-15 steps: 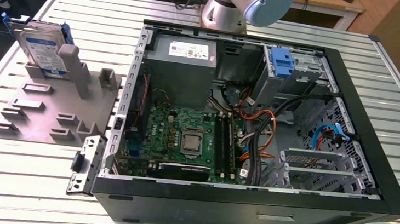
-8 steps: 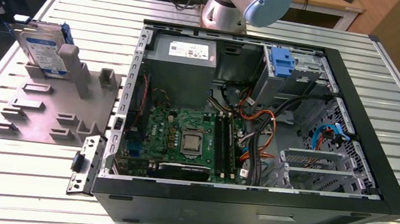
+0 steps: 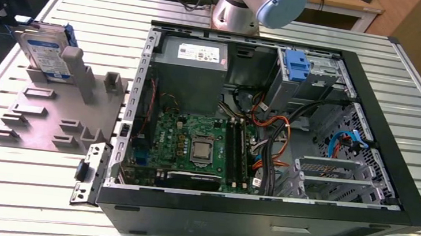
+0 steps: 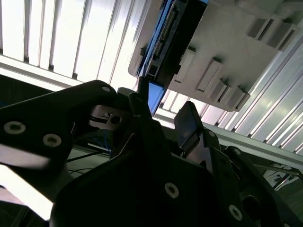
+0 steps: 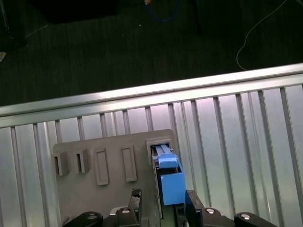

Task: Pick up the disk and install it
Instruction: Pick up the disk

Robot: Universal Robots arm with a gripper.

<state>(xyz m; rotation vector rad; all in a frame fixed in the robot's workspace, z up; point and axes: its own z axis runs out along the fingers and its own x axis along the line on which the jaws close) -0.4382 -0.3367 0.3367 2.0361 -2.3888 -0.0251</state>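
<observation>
The pick-up is judged to be the step in hand, with nothing yet lifted. At the far-left corner of the worktop (image 3: 33,194), the disk (image 3: 47,50) stands on edge in a slot of the grey holder (image 3: 48,120), its labelled face turned toward the near edge. In the first wrist view the gripper (image 5: 164,198) is seen released. Its two dark fingers (image 5: 136,201) are spread to either side of the disk's blue carrier. A gap shows on one side, while the other finger lies just beside the plastic. In the second wrist view the carrier's blue edge (image 4: 155,97) likewise shows between the fingertips (image 4: 187,125), with the rest of the disk and the holder beyond them. The grasp is judged to call for the fingers to be centred on the carrier's two flat sides and closed squarely. The disk would then have to be drawn straight out of its slot, so that it is neither tipped nor jammed against the holder's walls. To the right of the holder, the open computer case (image 3: 263,213) takes up the middle and right of the worktop. A silver drive cage with a blue latch tab (image 3: 296,65) sits toward the case's far-right corner, well apart from the disk. As for pose, the arm (image 3: 244,5) is rooted at the far edge of the worktop behind the case. Its wrist is judged to be reached across to the far-left corner, with the tool directed down over the holder.
</observation>
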